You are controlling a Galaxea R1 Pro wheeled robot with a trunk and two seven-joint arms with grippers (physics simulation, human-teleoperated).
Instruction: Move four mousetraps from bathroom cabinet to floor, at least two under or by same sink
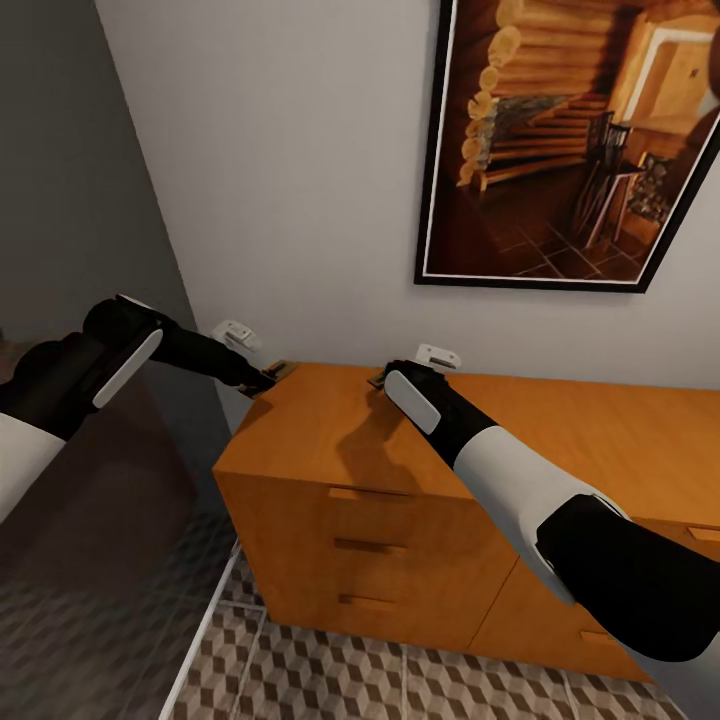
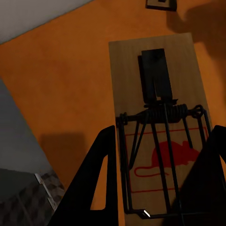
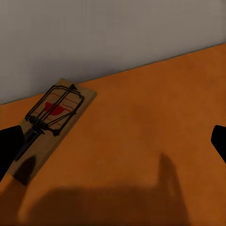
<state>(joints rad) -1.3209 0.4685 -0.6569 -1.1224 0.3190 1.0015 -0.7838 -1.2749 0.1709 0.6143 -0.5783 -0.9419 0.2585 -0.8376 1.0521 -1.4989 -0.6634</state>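
At centre frame in the head view, both arms reach over the cabinet (image 1: 340,440) top. The left gripper (image 2: 160,188) has its fingers closed on a mousetrap (image 2: 157,117) at the top's left corner. The right gripper (image 3: 113,146) is spread wide above bare wood, a second trap (image 3: 52,125) lying by the wall.

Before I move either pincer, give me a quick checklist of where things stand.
1. Left pincer straddles the near mousetrap: ok.
2. Left pincer fingers pressing on that trap: ok.
3. Right pincer open: ok.
4. Right pincer centred on the wall-side mousetrap: not ok, it lies off toward one finger.
5. Both traps flat on the cabinet top: not ok, the near one is held up in the left pincer.
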